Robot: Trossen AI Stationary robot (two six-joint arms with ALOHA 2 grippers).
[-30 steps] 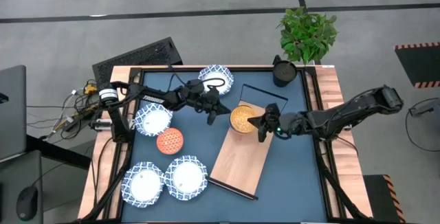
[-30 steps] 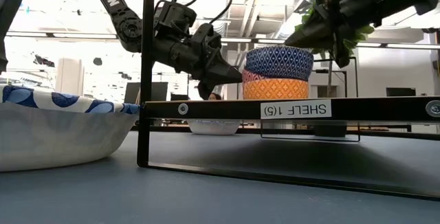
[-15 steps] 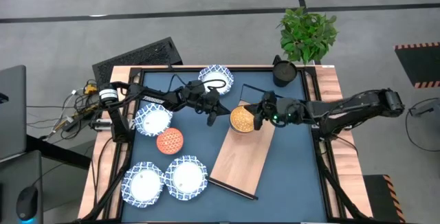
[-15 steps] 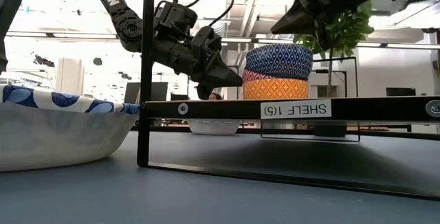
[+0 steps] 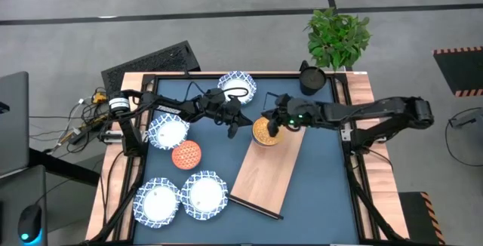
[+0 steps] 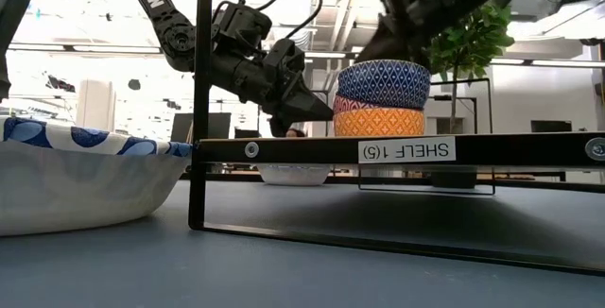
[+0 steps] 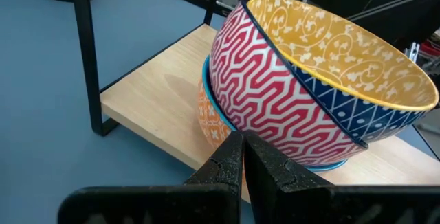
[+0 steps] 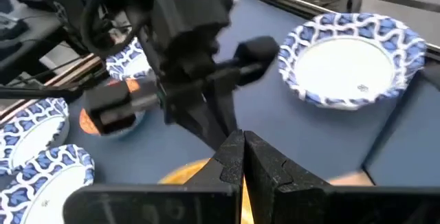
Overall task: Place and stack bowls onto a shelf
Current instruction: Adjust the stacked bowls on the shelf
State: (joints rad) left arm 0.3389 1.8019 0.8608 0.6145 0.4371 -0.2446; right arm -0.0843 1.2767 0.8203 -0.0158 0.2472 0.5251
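Two small bowls are stacked on the far end of the light-wood shelf [image 5: 264,178]. The top bowl [image 7: 309,107], red and blue patterned with a yellow inside, sits tilted in the orange bowl [image 6: 378,122]. My left gripper [image 5: 235,125] is shut, just left of the stack, its tips [image 7: 242,141] by the top bowl's lower wall. My right gripper [image 5: 272,127] is shut and hovers over the top bowl's rim [image 6: 383,65]; in its wrist view [image 8: 242,141] the yellow inside shows beneath it. My left gripper points its shut fingertips [image 7: 234,148] level from the table's left at the top bowl's red zigzag wall [image 7: 261,124]; whether they touch it I cannot tell. My right gripper hangs over the bowl; contact does not show.
White bowls with blue rims lie on the blue mat: one at the far side [image 5: 237,87], one at the left [image 5: 167,131], two near the front left [image 5: 158,201] [image 5: 205,195]. A red-orange bowl [image 5: 186,155] sits between them. A dark pot [image 5: 312,78] and a plant [image 5: 337,38] stand far right.
My right gripper has travelled from the right side of the stack toward the table's left and far edge, rising a little, and now sits over the top bowl. The stack has stayed where it was.
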